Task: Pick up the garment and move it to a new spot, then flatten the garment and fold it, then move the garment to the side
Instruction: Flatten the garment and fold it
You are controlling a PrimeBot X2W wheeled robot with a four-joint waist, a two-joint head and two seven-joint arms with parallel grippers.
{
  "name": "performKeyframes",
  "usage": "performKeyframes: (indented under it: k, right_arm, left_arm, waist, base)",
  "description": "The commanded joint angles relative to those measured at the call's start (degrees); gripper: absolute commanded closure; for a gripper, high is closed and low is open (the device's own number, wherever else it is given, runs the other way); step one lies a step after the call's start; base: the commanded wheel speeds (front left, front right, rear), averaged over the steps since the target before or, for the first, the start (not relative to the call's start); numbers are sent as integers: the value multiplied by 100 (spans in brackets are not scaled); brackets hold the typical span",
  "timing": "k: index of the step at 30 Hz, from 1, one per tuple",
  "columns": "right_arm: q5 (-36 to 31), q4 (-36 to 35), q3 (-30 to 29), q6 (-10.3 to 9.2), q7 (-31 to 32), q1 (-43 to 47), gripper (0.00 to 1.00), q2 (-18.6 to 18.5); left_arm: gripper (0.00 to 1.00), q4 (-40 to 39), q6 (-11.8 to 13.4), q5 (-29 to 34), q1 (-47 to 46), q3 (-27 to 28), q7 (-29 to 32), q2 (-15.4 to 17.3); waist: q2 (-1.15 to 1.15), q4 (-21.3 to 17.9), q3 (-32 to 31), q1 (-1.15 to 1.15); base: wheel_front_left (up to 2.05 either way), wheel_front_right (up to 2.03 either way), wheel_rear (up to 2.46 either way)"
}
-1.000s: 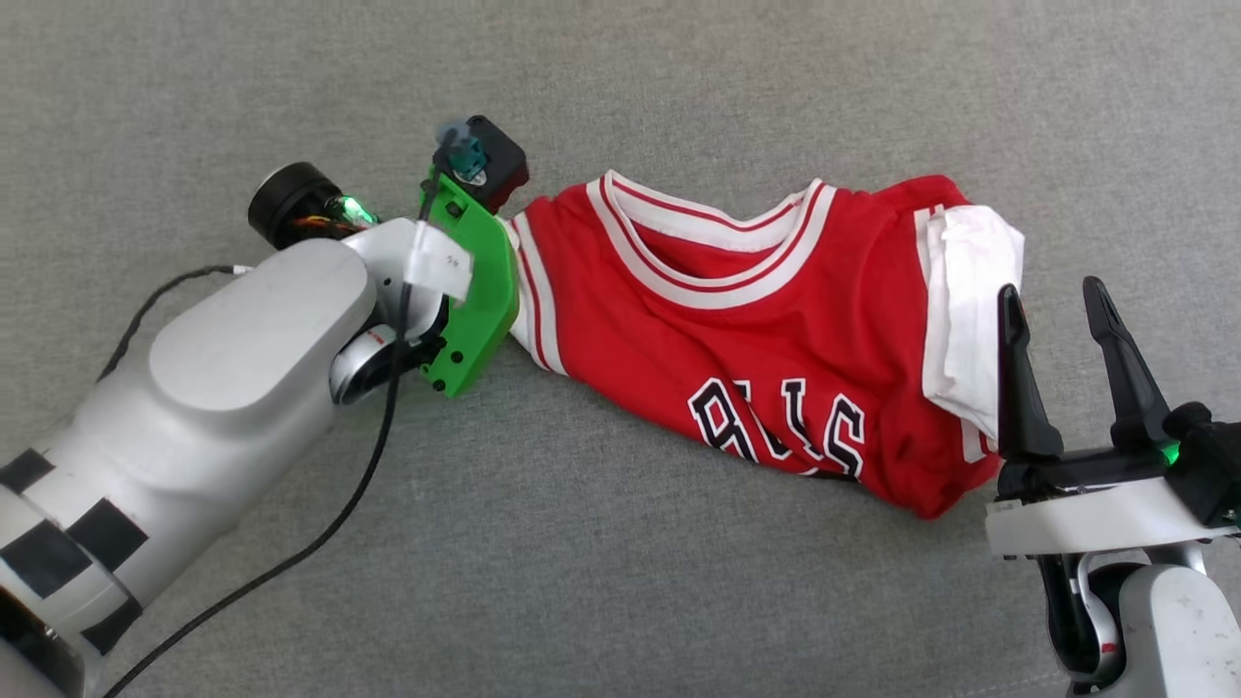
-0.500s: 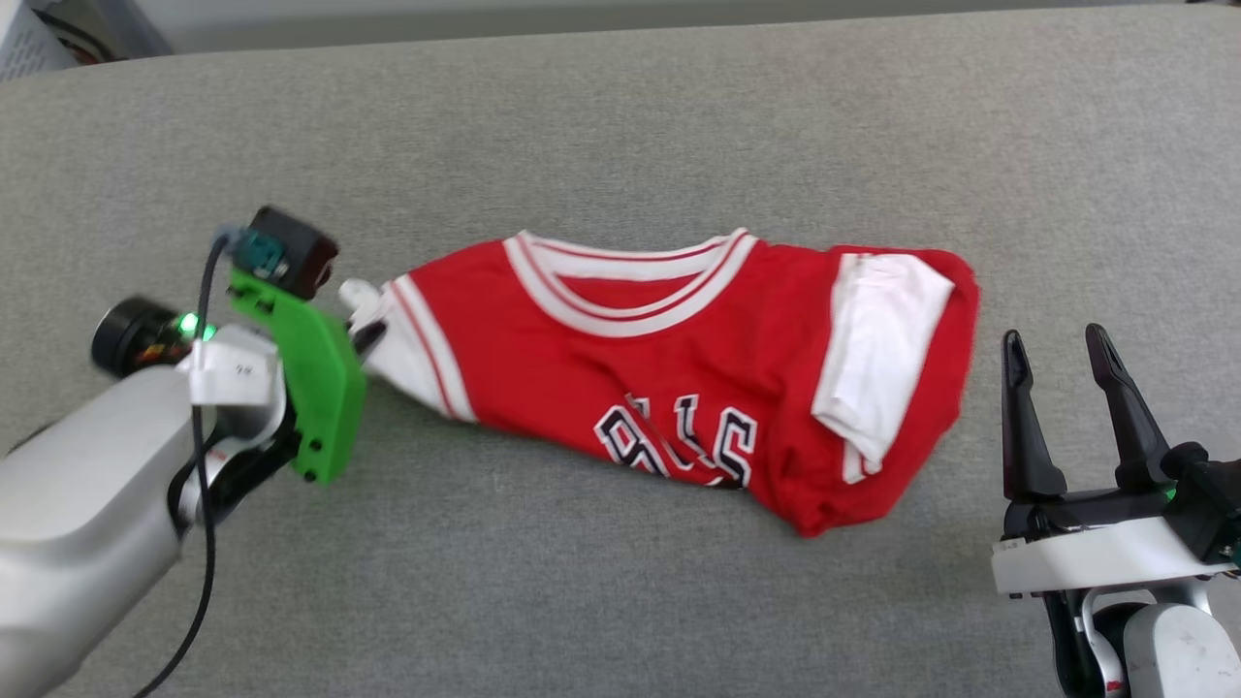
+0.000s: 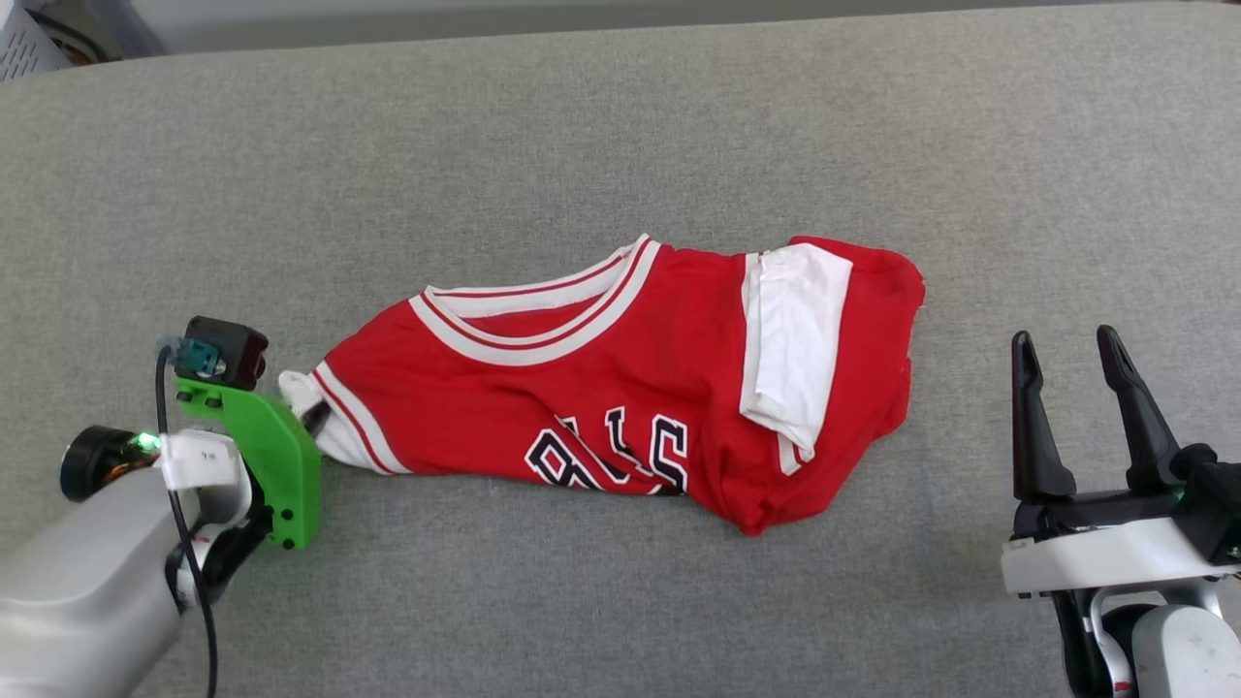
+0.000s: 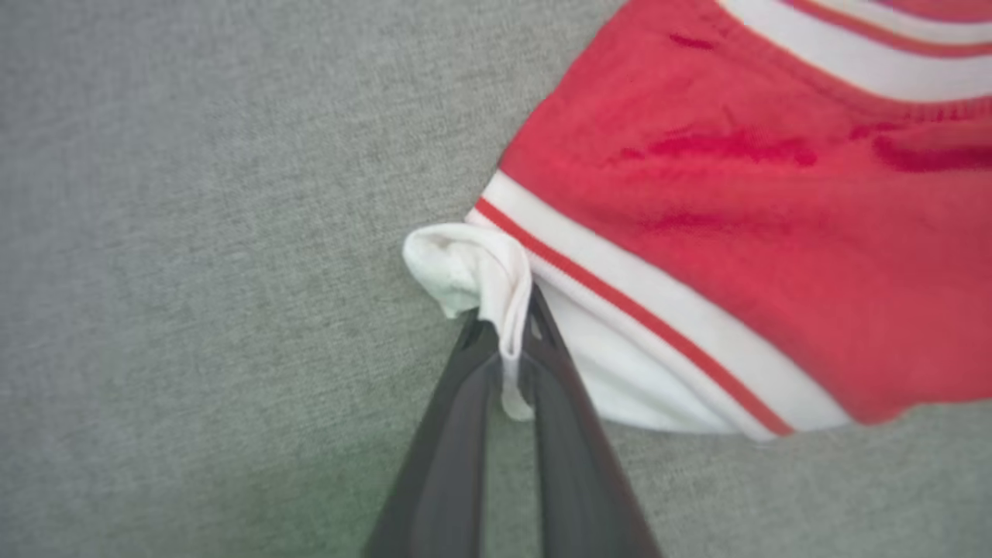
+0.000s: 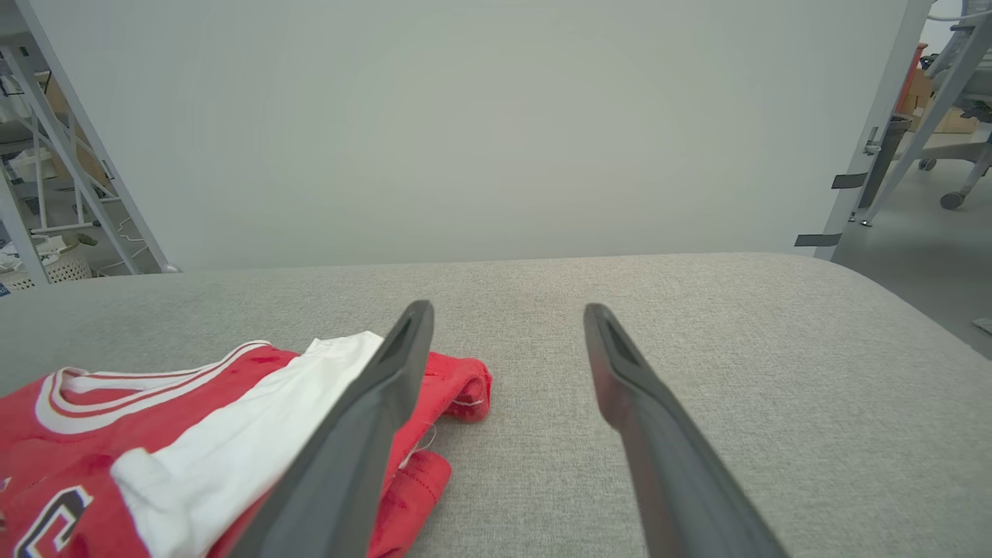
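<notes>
The garment (image 3: pixel 620 388), a red shirt with white sleeves, striped trim and black lettering, lies crumpled on the grey surface with its collar toward the far side. At its left end, my left gripper (image 3: pixel 315 419) is shut on the white sleeve. In the left wrist view, the sleeve cloth (image 4: pixel 473 267) is pinched and bunched between the near-closed fingers of that gripper (image 4: pixel 504 329). My right gripper (image 3: pixel 1065 344) stands open to the right of the garment, clear of its edge. In the right wrist view, the garment (image 5: pixel 155 434) lies to the left of the open right gripper (image 5: pixel 508 314).
The grey padded surface (image 3: pixel 620 126) stretches wide on every side of the shirt. Its far edge meets a pale wall (image 5: pixel 480 116). A white basket (image 3: pixel 21 48) sits beyond the far left corner. Metal racking (image 5: pixel 54 155) stands at the left, and a floor area opens at the right (image 5: pixel 914 225).
The head view has shifted to take in the far edge. My left gripper has drawn back leftward with the sleeve, dragging the garment away from the right gripper, which stays open.
</notes>
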Motion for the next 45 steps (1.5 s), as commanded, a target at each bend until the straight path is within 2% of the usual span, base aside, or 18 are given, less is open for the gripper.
performKeyframes:
  k: [1, 6, 8, 11, 15, 20, 23, 25, 29, 33, 39, 42, 45]
  right_arm:
    - [-67, -17, -45, -5, -52, 62, 0, -5]
    - [-222, -182, -247, -5, -52, -4, 0, -116]
    - [-252, -280, -314, -5, -52, -97, 0, -266]
    - [-259, -419, -384, -5, -52, -331, 0, -560]
    - [-181, -512, -301, -5, -52, -768, 0, -1073]
    - [123, -200, 312, -5, -52, -1412, 0, -1990]
    - [411, 166, 941, -5, -4, -1724, 0, -2530]
    - [756, 328, 1437, -5, 300, -2002, 0, -2898]
    - [1634, 450, 2491, -5, 1349, -2612, 0, -3650]
    - [2591, 499, 3467, -5, 2752, -3128, 0, -4263]
    - [3968, 583, 4345, -5, 4855, -3560, 0, -4667]
    - [4368, 680, 4559, -5, 5471, -3693, 0, -4676]
    - [4475, 931, 4727, -5, 5654, -3813, 0, -4542]
  left_arm:
    - [0, 123, 85, 102, 213, 1, -286, -187]
    - [0, 206, 677, 538, 373, 339, -1926, -454]
    - [0, 124, 908, 677, 485, 478, -2184, -556]
    - [0, -152, 1249, 956, 653, 844, -2288, -681]
    - [0, -1009, 1760, 1882, 1169, 1895, -2296, -905]
    - [0, -1886, 2014, 3024, 2163, 3043, -2298, -1382]
    - [0, -2180, 2010, 3504, 2665, 3525, -2298, -1695]
    - [0, -2332, 1971, 3798, 2938, 3817, -2298, -1910]
    - [0, -2541, 1799, 4289, 3310, 4285, -2298, -2286]
    - [0, -2611, 1543, 4648, 3526, 4642, -2299, -2615]
    - [0, -2614, 1153, 5076, 3467, 4947, -2299, -2987]
    - [0, -2614, 995, 5249, 3379, 5045, -2299, -3155]
    - [0, -2603, 849, 5396, 3294, 5128, -2299, -3313]
  waist:
    - [0, 75, -150, 0]
    - [0, 237, -486, 0]
    - [0, 307, -585, 0]
    - [0, 404, -689, 0]
    - [0, 501, -767, 0]
    - [0, 574, -816, 0]
    - [0, 598, -835, 0]
    - [0, 622, -810, 0]
    - [0, 676, -701, 0]
    - [0, 757, -539, 0]
    - [0, 909, -226, 0]
    - [0, 988, -41, 0]
    - [0, 1059, 151, 0]
  base:
    - [0, 0, 0]
    - [0, 0, 0]
    - [0, 0, 0]
    - [0, 0, 0]
    - [0, 0, 0]
    - [0, 0, 0]
    - [0, 0, 0]
    - [0, 0, 0]
    - [0, 0, 0]
    - [0, 0, 0]
    - [0, 0, 0]
    - [0, 0, 0]
    - [0, 0, 0]
